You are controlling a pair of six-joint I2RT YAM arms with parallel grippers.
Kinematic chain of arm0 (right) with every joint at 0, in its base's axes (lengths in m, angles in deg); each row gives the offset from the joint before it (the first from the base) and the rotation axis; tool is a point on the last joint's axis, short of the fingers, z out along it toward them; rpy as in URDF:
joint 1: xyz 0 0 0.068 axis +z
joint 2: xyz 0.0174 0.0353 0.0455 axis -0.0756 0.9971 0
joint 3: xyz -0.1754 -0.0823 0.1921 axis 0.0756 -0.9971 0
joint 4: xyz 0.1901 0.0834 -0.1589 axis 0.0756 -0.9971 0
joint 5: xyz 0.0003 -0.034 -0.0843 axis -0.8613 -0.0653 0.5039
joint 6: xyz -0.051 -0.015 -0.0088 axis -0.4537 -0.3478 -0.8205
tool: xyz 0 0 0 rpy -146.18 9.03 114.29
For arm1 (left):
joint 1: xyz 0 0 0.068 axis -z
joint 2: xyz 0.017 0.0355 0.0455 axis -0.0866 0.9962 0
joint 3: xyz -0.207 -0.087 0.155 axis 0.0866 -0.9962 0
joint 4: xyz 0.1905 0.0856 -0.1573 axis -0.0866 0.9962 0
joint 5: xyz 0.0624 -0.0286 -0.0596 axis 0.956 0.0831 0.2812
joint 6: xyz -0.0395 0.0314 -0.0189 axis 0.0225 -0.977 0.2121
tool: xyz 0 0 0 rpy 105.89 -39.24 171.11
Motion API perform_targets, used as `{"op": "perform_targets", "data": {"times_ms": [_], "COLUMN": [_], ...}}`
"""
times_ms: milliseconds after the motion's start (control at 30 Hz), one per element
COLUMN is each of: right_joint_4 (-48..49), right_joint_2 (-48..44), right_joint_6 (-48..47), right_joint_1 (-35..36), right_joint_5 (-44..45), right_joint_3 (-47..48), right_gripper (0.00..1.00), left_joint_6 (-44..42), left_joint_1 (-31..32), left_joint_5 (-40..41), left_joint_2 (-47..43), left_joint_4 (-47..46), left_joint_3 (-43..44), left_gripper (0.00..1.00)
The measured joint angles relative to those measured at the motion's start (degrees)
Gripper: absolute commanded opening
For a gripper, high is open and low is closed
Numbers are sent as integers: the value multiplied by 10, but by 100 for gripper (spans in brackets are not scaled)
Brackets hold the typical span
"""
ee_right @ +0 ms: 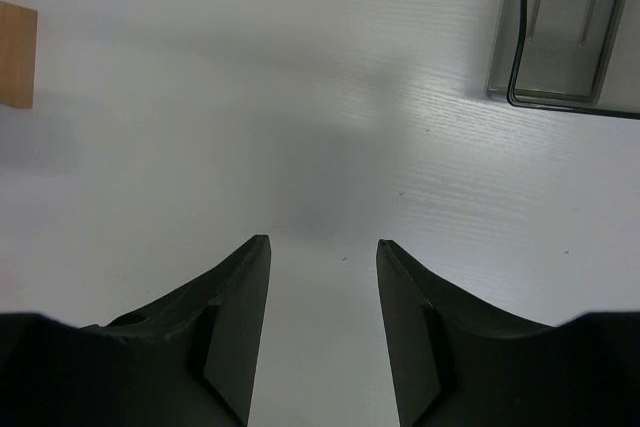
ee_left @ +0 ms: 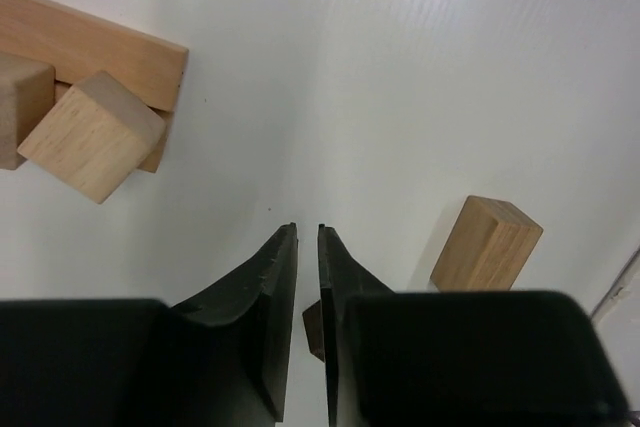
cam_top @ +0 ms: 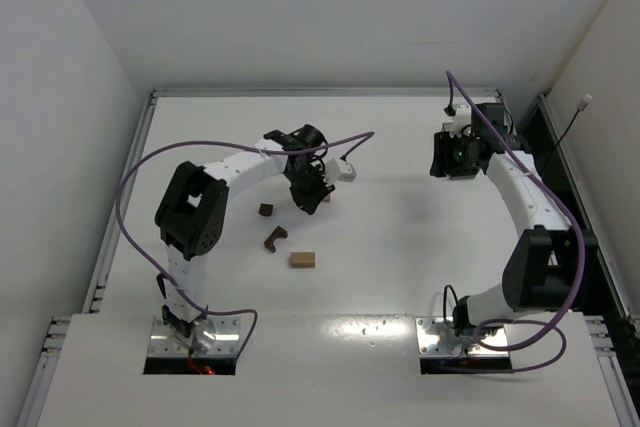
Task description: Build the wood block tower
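Early gathering, I'd say. The left gripper [ee_left: 308, 232] has its jaws nearly pressed together on nothing; the right gripper [ee_right: 322, 242] is spread and empty. A tan cube [ee_left: 90, 137] sits at the left gripper's ten o'clock and a tan block [ee_left: 487, 244] at its three. Next it must open over one.

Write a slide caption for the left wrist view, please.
Left gripper, nearly closed, poised between a tan cube and a tan block.

Your left arm [cam_top: 215, 187] and right arm [cam_top: 525, 197] match: white link shells, chunky black joint housings. You get a purple cable [cam_top: 128, 187] looping off each one, plus a red wire [cam_top: 201, 365] at the left base. Each arm bolts to a shiny metal base plate [cam_top: 225, 332]. Left gripper [ee_left: 308, 232] and right gripper [ee_right: 322, 245] are matte black with tapered fingers. There's a white connector block [cam_top: 346, 170] by the left wrist.
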Motion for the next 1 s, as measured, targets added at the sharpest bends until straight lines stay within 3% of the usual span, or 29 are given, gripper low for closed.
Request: {"op": "perform_targets", "data": {"times_ms": [133, 300, 533, 767, 1000], "right_joint_4": [0, 0, 0, 0, 0], "right_joint_2": [0, 0, 0, 0, 0], "right_joint_6": [0, 0, 0, 0, 0], "right_joint_1": [0, 0, 0, 0, 0], "right_joint_5": [0, 0, 0, 0, 0], "right_joint_3": [0, 0, 0, 0, 0], "right_gripper": [44, 44, 44, 44, 44], "left_joint_6": [4, 2, -3, -8, -9], "left_joint_1": [0, 0, 0, 0, 0], "left_joint_5": [-5, -8, -10, -10, -10], "left_joint_2": [5, 36, 72, 81, 84], "left_joint_4": [1, 2, 12, 21, 23], "left_joint_3": [11, 51, 78, 90, 106], "left_gripper": [14, 31, 31, 44, 49]}}
